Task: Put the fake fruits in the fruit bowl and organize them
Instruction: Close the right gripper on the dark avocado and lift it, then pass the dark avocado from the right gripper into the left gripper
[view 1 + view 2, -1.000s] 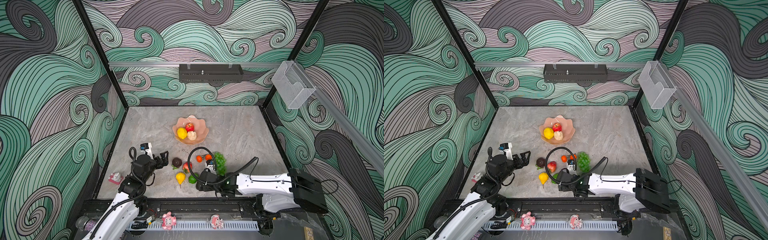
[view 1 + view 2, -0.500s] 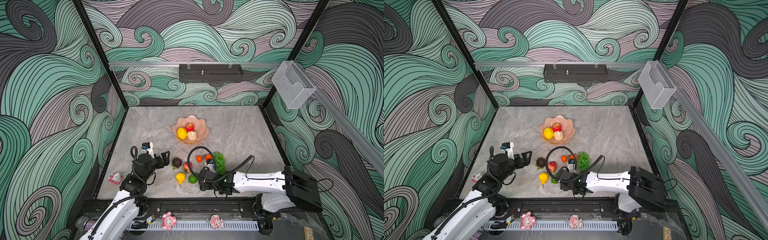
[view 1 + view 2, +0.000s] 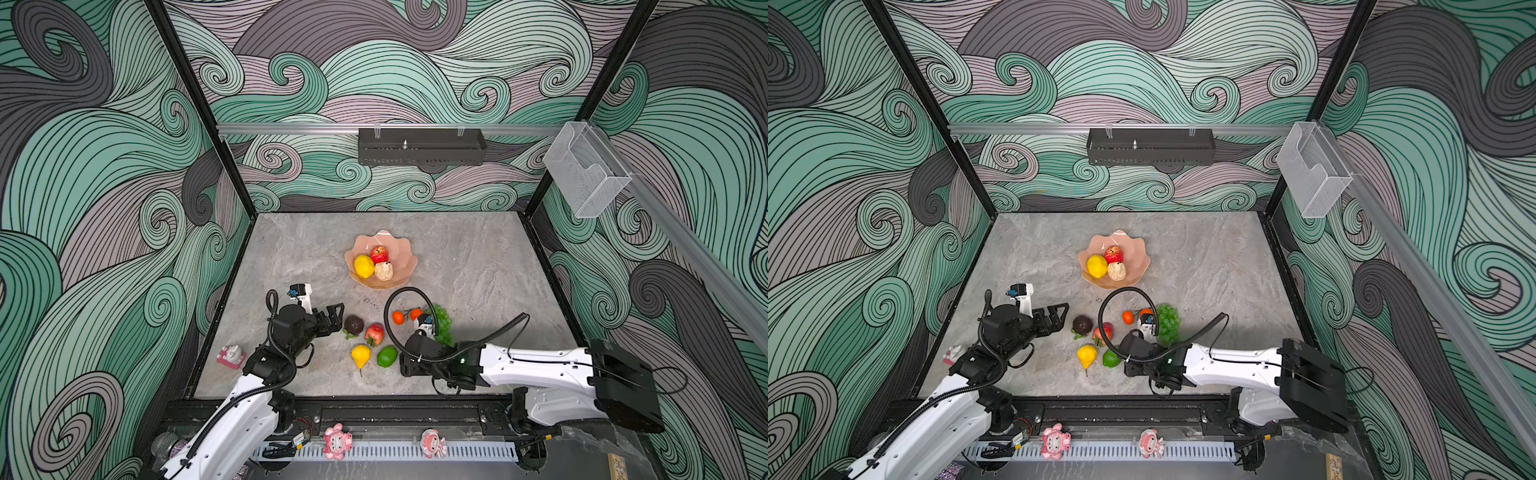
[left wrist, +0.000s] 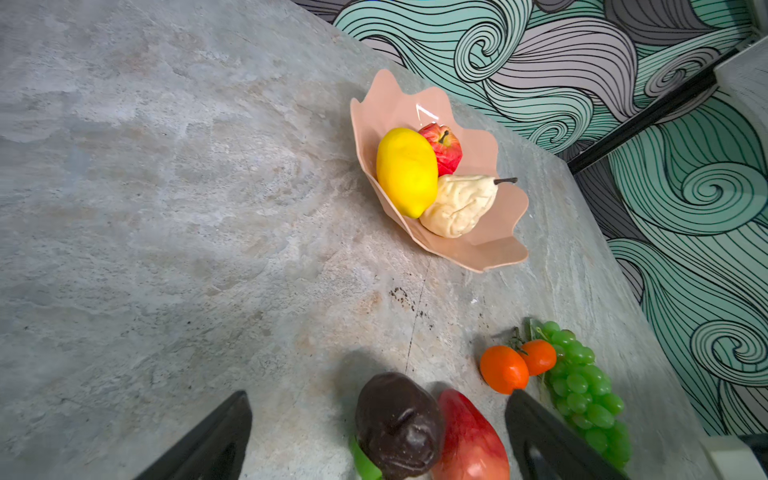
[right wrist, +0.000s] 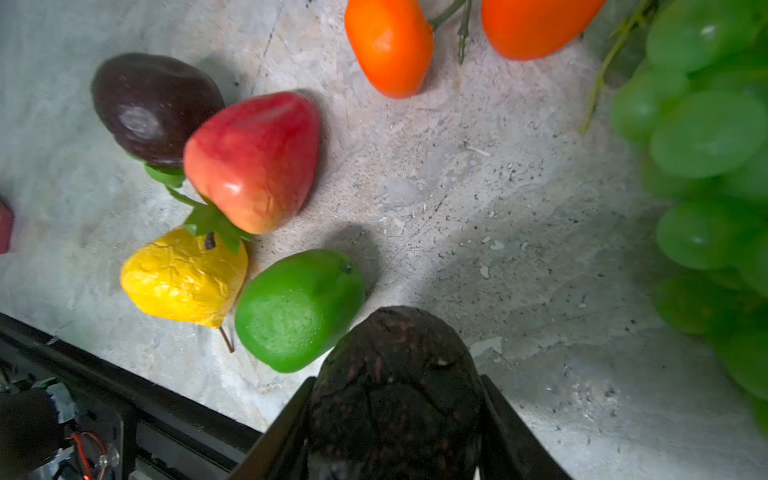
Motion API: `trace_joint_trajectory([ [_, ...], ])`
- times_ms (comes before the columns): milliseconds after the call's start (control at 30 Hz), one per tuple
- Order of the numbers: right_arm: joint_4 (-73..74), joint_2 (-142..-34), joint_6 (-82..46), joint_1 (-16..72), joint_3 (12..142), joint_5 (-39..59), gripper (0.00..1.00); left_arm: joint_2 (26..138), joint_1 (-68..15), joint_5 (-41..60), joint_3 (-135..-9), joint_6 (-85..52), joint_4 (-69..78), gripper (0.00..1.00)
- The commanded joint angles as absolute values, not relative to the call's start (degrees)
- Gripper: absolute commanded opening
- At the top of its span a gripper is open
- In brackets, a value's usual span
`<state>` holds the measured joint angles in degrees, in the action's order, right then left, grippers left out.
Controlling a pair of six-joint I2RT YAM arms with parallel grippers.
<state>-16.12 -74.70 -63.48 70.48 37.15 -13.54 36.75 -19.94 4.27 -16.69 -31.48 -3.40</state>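
Since only lemon (image 3: 364, 266), apple (image 3: 379, 254) & pale pear (image 3: 383, 271) sit in the fruit bowl (image 3: 405, 254) mid-tabletop (image 3: 478, 257) in both top views, the rest lies loose nr the front. L wrist: left fingers (image 4: 224, 436) spread wide, facing a dark brown fruit (image 4: 399, 424), prob. next pick. R wrist: right fingers (image 5: 286, 436) pinch the avocado (image 5: 395, 353) by its sides, prob. for carrying; lime (image 5: 299, 307) just beside.

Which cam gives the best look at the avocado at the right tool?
Right wrist view: the avocado fills the foreground, its cracked dark skin clear, with the right tool closed against both its sides. In both top views the right arm hides it. The left wrist view doesn't show it.
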Motion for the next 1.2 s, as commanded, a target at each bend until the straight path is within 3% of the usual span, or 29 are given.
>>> trace_joint_trajectory([
  [0,-14.6,-71.2,-64.2,69.0,35.4,-15.1,0.55,38.3,-19.8,11.9,-17.4,-29.9,1.6,0.96],
  [200,-13.9,-62.0,-65.6,66.1,32.9,-16.1,0.57,41.5,-23.4,17.9,-17.6,-30.1,9.9,0.92],
  [533,-9.1,-47.0,-71.6,56.9,28.2,-13.7,0.58,47.1,-47.5,4.9,-18.6,-18.4,22.0,0.90],
  [867,0.9,-49.1,-76.2,55.7,26.3,-10.3,0.57,62.4,-56.7,3.2,-27.6,-12.0,25.6,0.90],
  [1167,5.1,-49.1,-77.9,55.6,25.8,-8.7,0.57,69.4,-58.3,6.7,-31.0,-10.3,27.6,0.80],
])
